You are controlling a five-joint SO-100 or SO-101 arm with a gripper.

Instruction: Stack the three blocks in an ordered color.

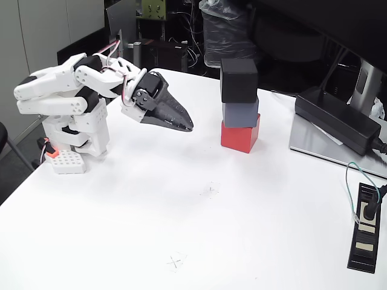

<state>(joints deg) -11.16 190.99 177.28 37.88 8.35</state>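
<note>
Jaws (186, 127) pressed together, empty, arm folded low, w/ tip aimed toward stack

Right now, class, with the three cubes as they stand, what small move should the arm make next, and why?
Probably none beyond staying folded back: the black block sits on the grey block, which sits on the red block, and the gripper is clear of the stack with nothing in its fingers.

Black block (238, 80) tops grey block (240, 113) on red block (240, 135); closed pincer (186, 126) hangs well apart.
</note>
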